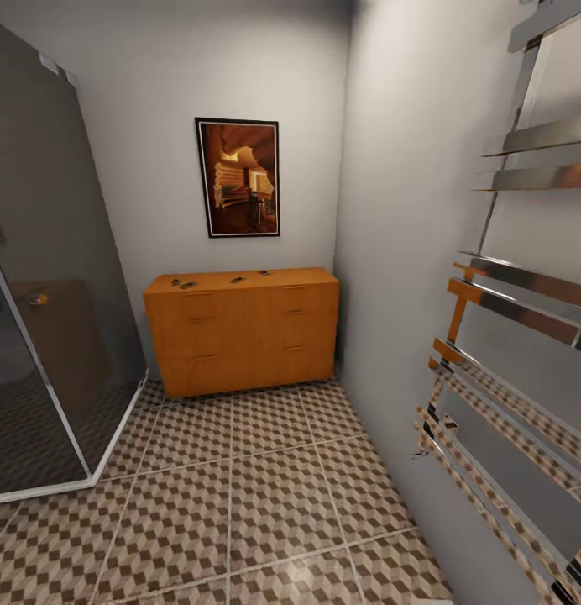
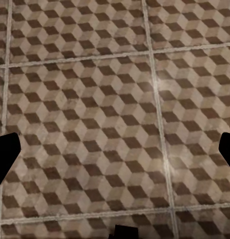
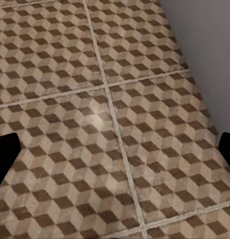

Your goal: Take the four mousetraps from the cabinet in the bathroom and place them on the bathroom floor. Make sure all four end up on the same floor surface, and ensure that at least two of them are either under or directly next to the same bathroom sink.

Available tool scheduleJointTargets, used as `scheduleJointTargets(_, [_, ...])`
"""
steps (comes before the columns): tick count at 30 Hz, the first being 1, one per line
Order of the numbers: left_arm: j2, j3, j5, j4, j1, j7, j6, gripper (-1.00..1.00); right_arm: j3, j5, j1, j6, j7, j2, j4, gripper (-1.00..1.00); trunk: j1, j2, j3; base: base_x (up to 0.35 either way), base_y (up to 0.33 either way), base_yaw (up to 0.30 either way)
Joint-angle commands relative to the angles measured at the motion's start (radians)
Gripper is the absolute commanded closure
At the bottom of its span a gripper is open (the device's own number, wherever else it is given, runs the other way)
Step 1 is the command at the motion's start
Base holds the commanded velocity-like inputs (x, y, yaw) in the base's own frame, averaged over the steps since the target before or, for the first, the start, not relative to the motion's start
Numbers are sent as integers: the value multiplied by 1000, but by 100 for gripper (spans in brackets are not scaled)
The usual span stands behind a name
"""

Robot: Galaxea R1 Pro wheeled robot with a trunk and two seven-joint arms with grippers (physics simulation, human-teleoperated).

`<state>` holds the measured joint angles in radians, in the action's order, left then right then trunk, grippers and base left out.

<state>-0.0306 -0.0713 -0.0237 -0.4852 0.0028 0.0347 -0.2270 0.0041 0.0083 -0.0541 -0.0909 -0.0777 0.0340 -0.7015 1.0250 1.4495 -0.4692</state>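
The orange-brown cabinet (image 1: 244,336) stands against the far wall, its drawers shut. Several tiny mousetraps lie on its flat top: two close together at the left (image 1: 176,281) (image 1: 188,286), one near the middle (image 1: 238,279) and one further right (image 1: 264,272). The cube-patterned bathroom floor (image 1: 265,496) spreads between me and the cabinet. My left gripper (image 2: 115,154) hangs open over bare tiles, its dark fingertips (image 2: 5,157) at the frame's edges. My right gripper (image 3: 115,154) is also open over tiles, close to a grey wall (image 3: 209,55). The bathroom sink is out of view.
A dark glass shower enclosure (image 1: 47,277) with a white base stands at the left. A chrome towel rail (image 1: 517,361) juts from the right wall. A framed picture (image 1: 238,177) hangs above the cabinet.
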Motion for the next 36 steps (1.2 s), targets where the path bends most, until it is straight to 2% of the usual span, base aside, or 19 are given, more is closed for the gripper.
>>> scheduleJointTargets(1, [0,1,-2,-1,0,2,-2,-100,1,1,-1,-3,-4,0,1,-100,0,0,-1,0,0,274])
scheduleJointTargets(11, [0,1,-2,-1,0,2,-2,-100,1,1,0,-3,-4,0,1,-100,0,0,-1,12,0,274])
scheduleJointTargets(19, [0,0,-2,-1,0,2,-1,-100,1,1,0,-3,-4,0,1,-100,0,0,-1,135,0,260])
scheduleJointTargets(36, [0,0,-2,-1,0,2,-2,-100,1,1,0,-3,-4,0,1,-100,0,0,-1,322,0,28])
